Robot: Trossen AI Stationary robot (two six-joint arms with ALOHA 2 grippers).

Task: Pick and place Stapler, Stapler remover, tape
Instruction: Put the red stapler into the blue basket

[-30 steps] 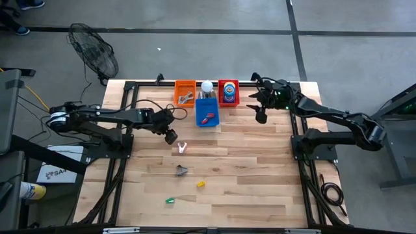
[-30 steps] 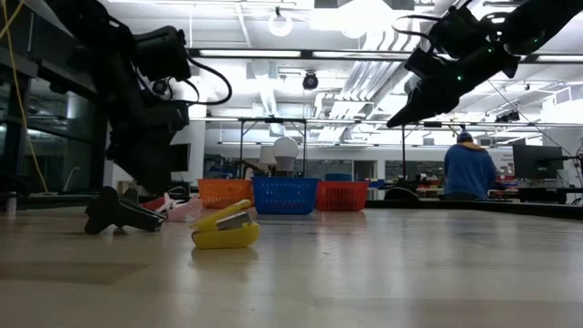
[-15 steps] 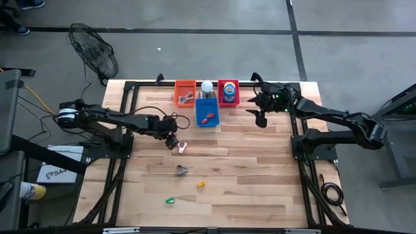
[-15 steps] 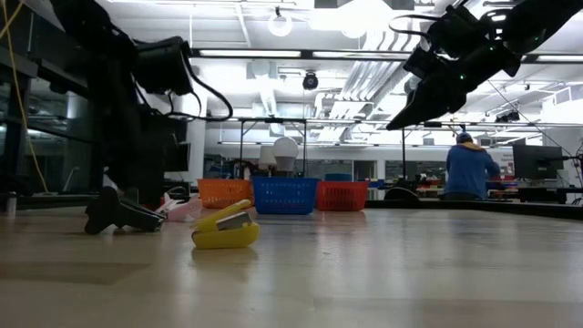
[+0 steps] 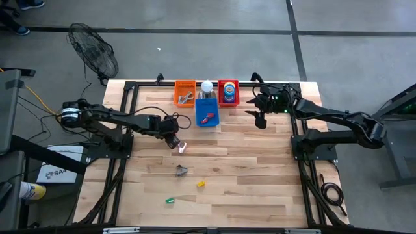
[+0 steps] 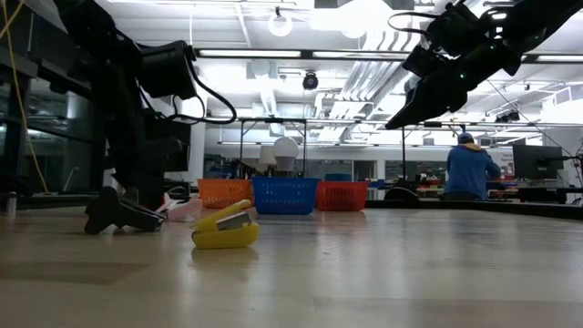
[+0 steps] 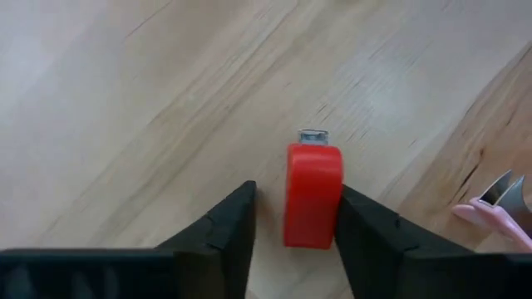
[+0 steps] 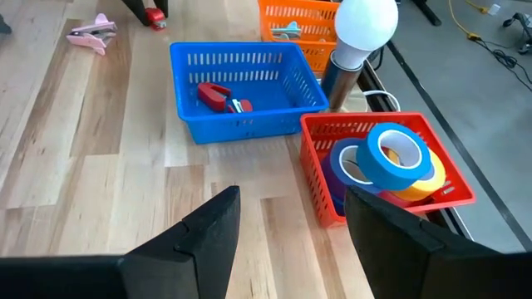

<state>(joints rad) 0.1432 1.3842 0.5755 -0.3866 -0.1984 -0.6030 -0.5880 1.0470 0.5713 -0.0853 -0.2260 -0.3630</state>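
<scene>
**Left pincer straddling a red stapler, long axis in line with the fingers**

On the left half of the counter (image 5: 247,169), the left pincer (image 5: 173,139) is reaching down to the wood, spread with a small red stapler (image 7: 313,195) standing between its tips. The stapler is lying flat. Its long axis is running the same way the fingers are pointing, and its metal nose is facing away from the wrist. That is the relation the grasp is depending on: the jaws are lined up across the stapler's narrow width, not its length. One finger (image 7: 366,232) is touching the red body or very nearly so. The other finger (image 7: 224,237) is showing a sliver of bare wood beside it, so nothing is being pinched yet, and the stapler is sitting off-centre in the gap. A pink staple remover (image 5: 182,148) is lying just beside, outside the jaws.

Nearer the front edge, a grey remover (image 5: 181,171), a yellow stapler (image 5: 201,184) and a green piece (image 5: 169,201) are lying apart from each other. The left arm is the nearer one to all three.

At the back, the blue basket (image 8: 249,133) is already holding another red stapler, so it is probably this one's destination. It is lying beyond the left pincer, towards the middle of the back edge. To its right, the red basket (image 8: 320,187) is holding the tape (image 8: 391,162).

On the right, the right pincer (image 5: 261,117) is hovering above the counter near the red basket. It is spread and gripping nothing.
</scene>
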